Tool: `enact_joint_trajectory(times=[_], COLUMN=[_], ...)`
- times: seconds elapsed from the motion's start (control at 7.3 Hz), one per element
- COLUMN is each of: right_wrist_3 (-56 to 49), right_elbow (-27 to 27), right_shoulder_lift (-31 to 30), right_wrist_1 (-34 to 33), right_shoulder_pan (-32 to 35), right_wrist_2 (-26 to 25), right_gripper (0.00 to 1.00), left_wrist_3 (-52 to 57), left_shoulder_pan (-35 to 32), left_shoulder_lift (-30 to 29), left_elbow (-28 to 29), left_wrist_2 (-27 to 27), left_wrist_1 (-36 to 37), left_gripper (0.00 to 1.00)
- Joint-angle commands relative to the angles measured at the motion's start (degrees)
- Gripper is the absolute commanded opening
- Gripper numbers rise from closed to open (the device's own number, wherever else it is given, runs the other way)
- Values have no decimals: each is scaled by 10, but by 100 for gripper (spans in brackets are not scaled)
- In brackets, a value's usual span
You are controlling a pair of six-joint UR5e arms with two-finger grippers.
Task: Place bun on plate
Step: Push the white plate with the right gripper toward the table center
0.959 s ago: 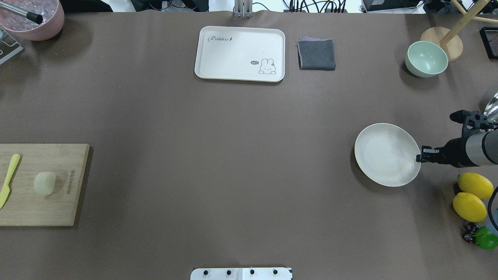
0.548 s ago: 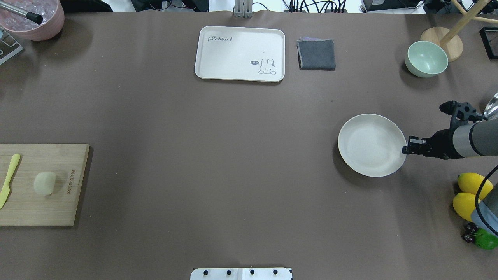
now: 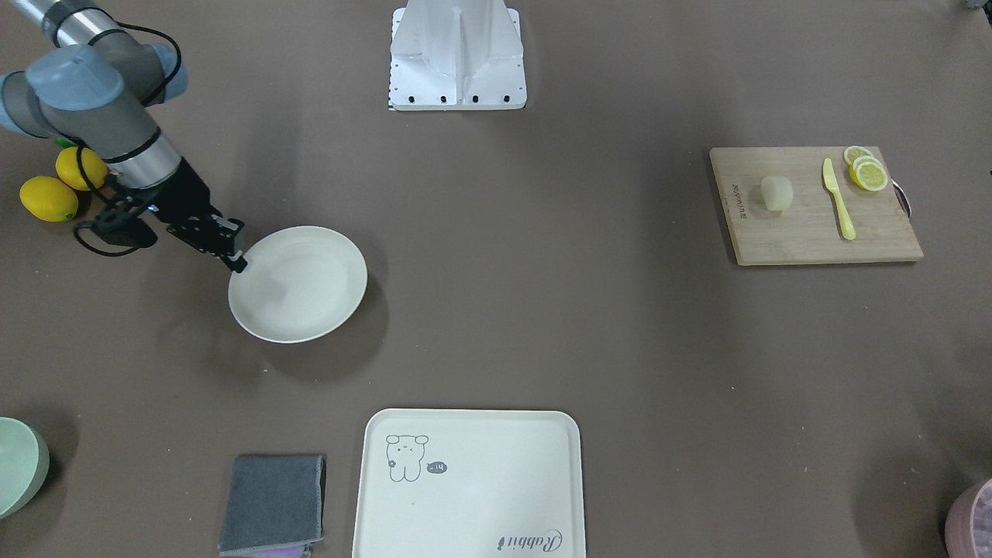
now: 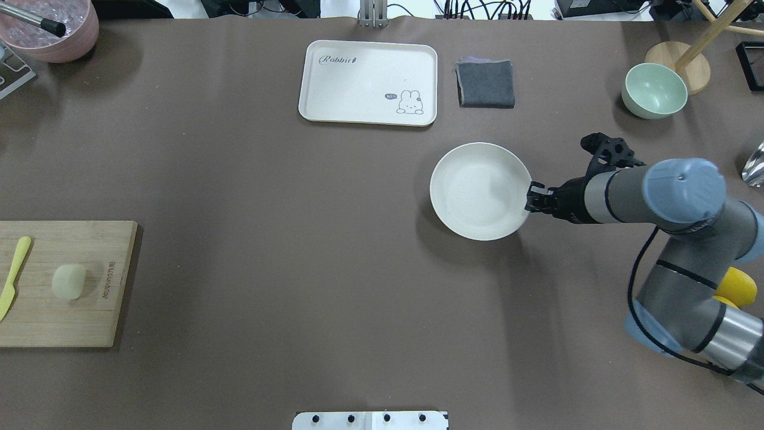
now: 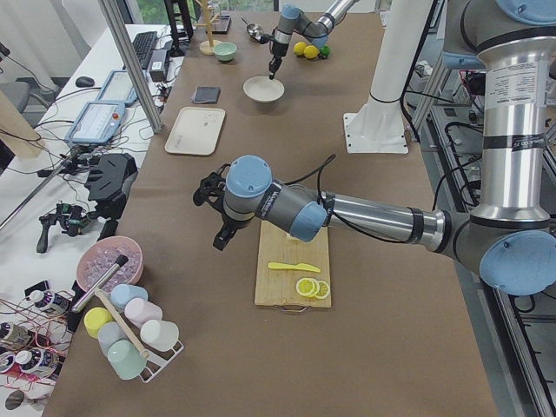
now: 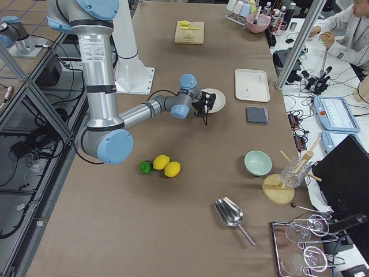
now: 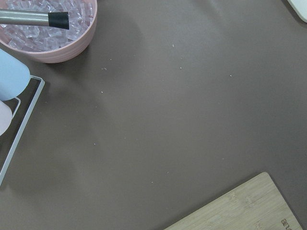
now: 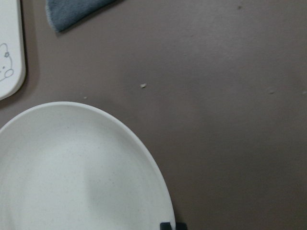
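The bun point(image 4: 68, 281) point(image 3: 776, 192) is a small pale lump lying on a wooden cutting board point(image 4: 89, 322) at the table's left end. The round cream plate point(image 4: 477, 191) point(image 3: 298, 283) point(image 8: 72, 172) sits right of the table's centre, below the tray. My right gripper point(image 4: 530, 197) point(image 3: 239, 260) is shut on the plate's right rim. My left gripper point(image 5: 219, 241) shows only in the exterior left view, hanging over the table beside the board. I cannot tell whether it is open or shut.
A cream tray point(image 4: 367, 82) and a folded grey cloth point(image 4: 485, 83) lie at the far edge. A green bowl point(image 4: 653, 90) stands far right, a pink bowl point(image 4: 51, 27) far left. Two lemons point(image 3: 48, 198) lie near the right arm. A yellow knife point(image 4: 13, 275) and lemon slices point(image 3: 866, 170) are on the board.
My right gripper has moved the plate leftward and a little farther from the robot, from the table's right end toward the middle. The bun has not moved.
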Motion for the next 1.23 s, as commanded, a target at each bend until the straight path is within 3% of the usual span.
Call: enact_joint_trajectory(times=[0.0, 0.41, 0.55, 0.68, 0.82, 0.96, 1.1], right_wrist_3=[30, 57, 56, 52, 40, 21, 11], right_elbow=[13, 3, -5, 1, 34, 57, 69], right_shoulder_lift=[126, 180, 187, 195, 194, 188, 175], right_wrist_1=[-176, -188, -196, -254, -284, -287, -338], right_shoulder_pan=[-65, -180, -187, -189, -173, -135, -69], right_wrist_2=[-57, -140, -142, -171, -166, -111, -51], right_gripper=[0, 0, 99, 100, 100, 100, 100], left_wrist_3=[-1, -1, -1, -1, -22, -93, -198], left_shoulder_pan=[0, 1, 3, 3, 4, 17, 58], left_shoulder_lift=[0, 1, 1, 1, -1, -4, -1], left_elbow=[0, 1, 0, 0, -3, -7, -4], left_wrist_2=[0, 0, 0, 0, 0, 0, 5], left_wrist_1=[1, 1, 1, 1, 0, -20, -88], left_gripper=[97, 97, 97, 98, 98, 98, 98])
